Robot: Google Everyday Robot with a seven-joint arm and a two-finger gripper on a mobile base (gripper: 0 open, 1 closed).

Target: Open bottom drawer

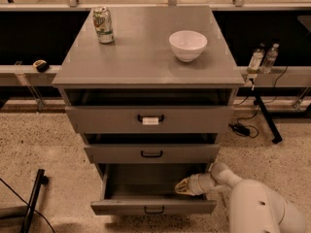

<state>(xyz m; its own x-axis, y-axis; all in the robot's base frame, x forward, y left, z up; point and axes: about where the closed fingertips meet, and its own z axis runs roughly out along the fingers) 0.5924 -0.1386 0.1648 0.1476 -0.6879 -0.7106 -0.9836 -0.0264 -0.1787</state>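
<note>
The grey cabinet's bottom drawer (153, 207) stands pulled out, its inside showing, with a small black loop handle (154, 210) on its narrow front. My gripper (181, 187) reaches in from the right on a white arm and sits inside the open drawer at its right side, just behind the front panel. It holds nothing that I can see. The middle drawer (151, 153) and the top drawer with a white label on its handle (150, 119) are above it, each slightly out.
A green can (103, 24) and a white bowl (188, 45) stand on the cabinet top. Two bottles (262, 58) sit on a ledge at right, with cables on the floor below. A black stand leg (33, 198) lies at lower left.
</note>
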